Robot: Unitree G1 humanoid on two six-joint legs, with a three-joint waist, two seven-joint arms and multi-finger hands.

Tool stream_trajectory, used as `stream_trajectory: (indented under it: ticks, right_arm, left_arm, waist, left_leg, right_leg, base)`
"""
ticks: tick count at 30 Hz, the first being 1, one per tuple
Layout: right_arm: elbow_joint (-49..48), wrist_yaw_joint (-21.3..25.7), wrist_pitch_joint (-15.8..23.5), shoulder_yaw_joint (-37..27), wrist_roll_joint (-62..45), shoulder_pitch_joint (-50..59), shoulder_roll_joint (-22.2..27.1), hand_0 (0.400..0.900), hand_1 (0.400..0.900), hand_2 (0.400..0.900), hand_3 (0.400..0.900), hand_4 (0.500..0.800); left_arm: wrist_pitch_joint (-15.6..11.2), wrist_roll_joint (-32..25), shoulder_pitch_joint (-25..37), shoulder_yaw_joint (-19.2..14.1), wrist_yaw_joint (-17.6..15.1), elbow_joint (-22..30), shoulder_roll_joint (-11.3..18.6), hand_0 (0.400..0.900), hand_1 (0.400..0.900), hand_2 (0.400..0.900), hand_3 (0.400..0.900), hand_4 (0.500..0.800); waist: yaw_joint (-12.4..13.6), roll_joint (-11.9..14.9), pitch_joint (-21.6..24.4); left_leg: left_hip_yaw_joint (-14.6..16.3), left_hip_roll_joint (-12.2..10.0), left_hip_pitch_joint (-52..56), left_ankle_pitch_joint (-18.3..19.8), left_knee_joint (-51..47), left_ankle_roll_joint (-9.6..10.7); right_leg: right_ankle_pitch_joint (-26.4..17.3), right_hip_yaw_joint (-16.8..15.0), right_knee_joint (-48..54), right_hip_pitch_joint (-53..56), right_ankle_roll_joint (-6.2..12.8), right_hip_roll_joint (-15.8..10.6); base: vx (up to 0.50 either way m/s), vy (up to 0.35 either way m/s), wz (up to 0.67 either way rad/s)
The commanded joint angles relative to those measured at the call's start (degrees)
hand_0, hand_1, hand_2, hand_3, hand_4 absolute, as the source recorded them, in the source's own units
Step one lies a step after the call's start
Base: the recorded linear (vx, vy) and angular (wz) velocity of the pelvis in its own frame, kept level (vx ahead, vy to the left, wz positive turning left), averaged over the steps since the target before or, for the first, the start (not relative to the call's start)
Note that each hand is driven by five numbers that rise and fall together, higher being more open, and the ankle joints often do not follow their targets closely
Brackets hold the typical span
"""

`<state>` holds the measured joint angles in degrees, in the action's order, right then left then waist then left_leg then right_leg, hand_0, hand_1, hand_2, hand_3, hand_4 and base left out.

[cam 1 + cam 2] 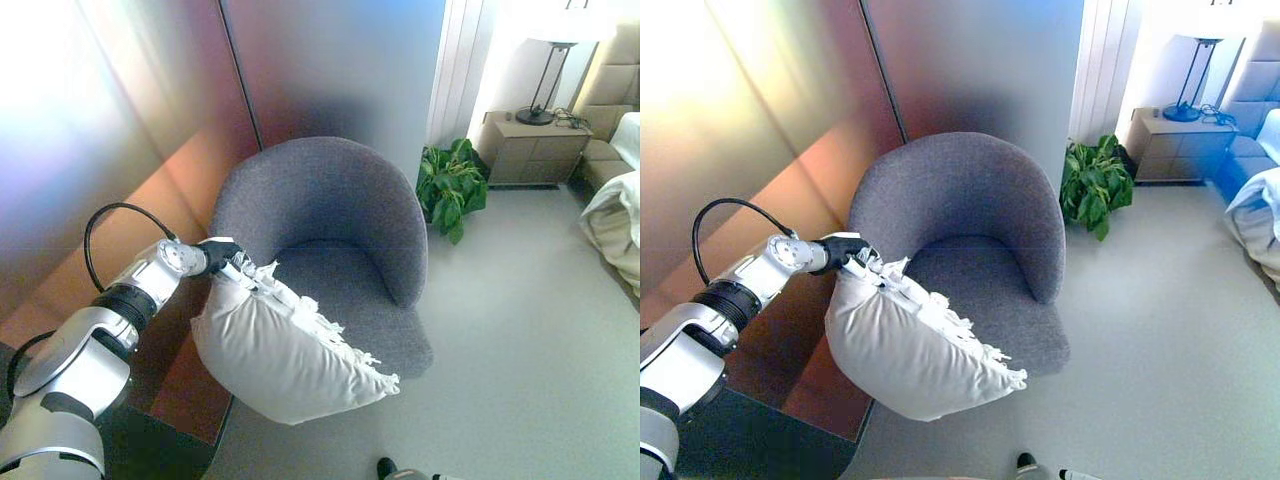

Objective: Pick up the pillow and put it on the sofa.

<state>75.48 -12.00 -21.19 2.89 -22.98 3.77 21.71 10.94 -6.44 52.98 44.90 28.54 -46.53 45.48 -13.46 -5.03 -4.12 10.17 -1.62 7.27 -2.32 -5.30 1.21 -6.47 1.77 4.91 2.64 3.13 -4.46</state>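
A white pillow [285,350] with a fringed edge hangs in the air by the front left of a grey tub armchair [330,215]. My left hand [222,255] is shut on the pillow's upper corner, by the chair's left arm. The pillow's lower part overlaps the front edge of the chair's seat [345,290] in view. It also shows in the right eye view [910,350], with the left hand [848,250] at its top corner. My right hand's fingertips just show at the bottom edge.
A glossy panelled wall [110,150] runs along the left. A green potted plant [452,185] stands to the right of the chair. A bedside cabinet [535,150] with a lamp [552,70] is at the back right. White bedding [615,220] lies at the right edge. Pale floor [520,340] stretches right.
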Motion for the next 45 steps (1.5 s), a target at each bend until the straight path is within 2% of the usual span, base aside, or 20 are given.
stream_trajectory:
  ticks: [1, 3, 8, 13, 17, 18, 20, 24, 30, 38, 45]
  right_arm:
    - [3.7, 0.8, -0.4, 0.3, -3.2, -1.3, 2.1, 0.9, 0.9, 0.9, 0.9, 0.8]
    - [3.6, 1.2, -0.5, -0.1, -3.7, -1.4, 2.0, 0.9, 0.9, 0.9, 0.9, 0.8]
    - [3.3, 2.1, -1.7, -0.6, -4.7, -1.7, 1.8, 0.9, 0.9, 0.9, 0.9, 0.8]
    - [3.1, 2.4, -2.6, -1.3, -4.9, -2.5, 1.8, 0.9, 0.9, 0.9, 0.9, 0.8]
    - [3.1, 2.0, -3.2, -1.5, -4.4, -3.4, 1.8, 0.9, 0.9, 0.9, 0.9, 0.8]
    - [3.1, 2.0, -3.2, -1.6, -4.3, -3.5, 1.8, 0.9, 0.9, 0.9, 0.9, 0.8]
    - [2.9, 1.9, -3.0, -1.7, -3.7, -3.9, 2.1, 0.9, 0.9, 0.9, 0.9, 0.8]
    - [2.3, 1.8, -2.4, -2.0, -2.2, -4.2, 3.1, 0.9, 0.9, 0.9, 0.9, 0.8]
    - [1.8, 2.1, -1.3, -1.7, -1.4, -4.3, 3.6, 0.9, 0.9, 0.9, 0.9, 0.8]
    - [2.8, 2.0, -0.1, -0.7, -1.5, -4.7, 2.5, 0.9, 0.9, 0.9, 0.9, 0.8]
    - [2.8, 2.3, 0.2, 0.3, -2.0, -4.5, 1.3, 0.9, 0.9, 0.9, 0.9, 0.8]
  left_arm:
    - [-5.6, -2.1, 21.7, -4.6, -7.2, -5.9, 6.3, 0.4, 0.4, 0.4, 0.4, 0.5]
    - [-5.6, -2.8, 21.9, -4.9, -6.6, -6.0, 6.4, 0.4, 0.4, 0.4, 0.4, 0.5]
    - [-6.8, -0.2, 19.4, -5.3, -3.2, -6.3, 5.1, 0.4, 0.4, 0.4, 0.4, 0.5]
    - [-5.1, 1.7, 17.3, -5.2, -1.7, -6.1, 2.5, 0.4, 0.4, 0.4, 0.4, 0.5]
    - [-2.3, 1.8, 16.1, -5.1, -1.0, -7.3, -0.1, 0.402, 0.402, 0.402, 0.402, 0.501]
    - [-1.7, 2.1, 15.8, -5.3, -1.0, -7.5, -0.6, 0.9, 0.9, 0.9, 0.9, 0.8]
    - [-0.3, 2.4, 14.7, -5.7, -2.2, -7.8, -2.3, 0.9, 0.9, 0.9, 0.9, 0.8]
    - [2.6, 1.4, 13.3, -6.3, -1.9, -7.3, -4.0, 0.9, 0.9, 0.9, 0.9, 0.8]
    - [4.6, -0.5, 12.3, -6.7, -3.2, -6.2, -5.0, 0.9, 0.9, 0.9, 0.9, 0.8]
    - [4.3, -1.6, 11.0, -7.7, -4.0, -5.9, -5.4, 0.9, 0.9, 0.9, 0.9, 0.8]
    - [4.0, -2.1, 10.4, -8.6, -4.0, -5.0, -4.3, 0.9, 0.9, 0.9, 0.9, 0.8]
  waist:
    - [-0.3, -3.0, 5.3]
    - [-0.5, -3.1, 5.3]
    - [-1.2, -3.4, 5.5]
    - [-2.5, -3.6, 5.5]
    - [-4.0, -3.6, 5.4]
    - [-4.2, -3.7, 5.3]
    - [-4.9, -4.1, 4.8]
    - [-5.7, -5.5, 4.0]
    - [-6.0, -6.7, 3.3]
    - [-5.0, -5.7, 3.5]
    - [-3.5, -4.1, 4.2]
  left_leg:
    - [3.2, 2.7, 2.8, 4.6, 1.3, 1.1]
    - [3.5, 2.6, 2.9, 4.7, 1.3, 1.1]
    - [4.0, 2.6, 2.8, 4.9, 1.5, 1.0]
    - [5.1, 2.4, 2.9, 5.0, 1.4, 0.8]
    - [6.3, 2.3, 2.8, 5.2, 1.7, 0.6]
    - [6.6, 2.3, 2.8, 5.3, 1.8, 0.5]
    - [6.9, 2.5, 2.5, 5.3, 1.9, 0.4]
    - [7.3, 3.2, 1.9, 5.3, 1.9, 0.3]
    - [7.7, 3.8, 1.7, 5.2, 1.8, 0.4]
    - [7.5, 3.5, 2.0, 5.3, 2.2, 0.5]
    - [6.8, 3.0, 2.2, 5.3, 2.2, 0.5]
  right_leg:
    - [2.5, 0.3, -1.4, 1.0, 5.97, 1.3]
    - [2.5, 0.2, -1.4, 1.0, 5.92, 1.4]
    - [2.5, -0.7, -1.4, 0.7, 5.78, 1.8]
    - [2.5, -1.7, -1.2, 0.3, 5.81, 2.2]
    - [2.4, -2.8, -1.2, -0.4, 5.92, 2.5]
    - [2.4, -2.9, -1.2, -0.5, 5.91, 2.5]
    - [2.4, -3.3, -1.3, -1.0, 5.93, 2.4]
    - [2.5, -3.6, -1.5, -1.8, 6.02, 2.0]
    - [2.7, -3.1, -1.3, -1.8, 6.43, 1.2]
    - [2.8, -2.0, -1.1, -0.9, 6.29, 1.2]
    - [2.8, -1.2, -0.7, -0.1, 6.09, 1.5]
  base:
    - [0.05, -0.044, -0.05]
    - [0.06, -0.055, -0.07]
    - [0.09, -0.065, -0.13]
    - [0.1, -0.083, -0.17]
    - [0.12, -0.1, -0.16]
    - [0.08, -0.06, -0.13]
    - [0.06, -0.022, -0.15]
    - [0.02, 0.06, -0.11]
    - [0.0, 0.048, 0.0]
    - [0.0, -0.011, 0.04]
    - [-0.02, -0.025, 0.04]
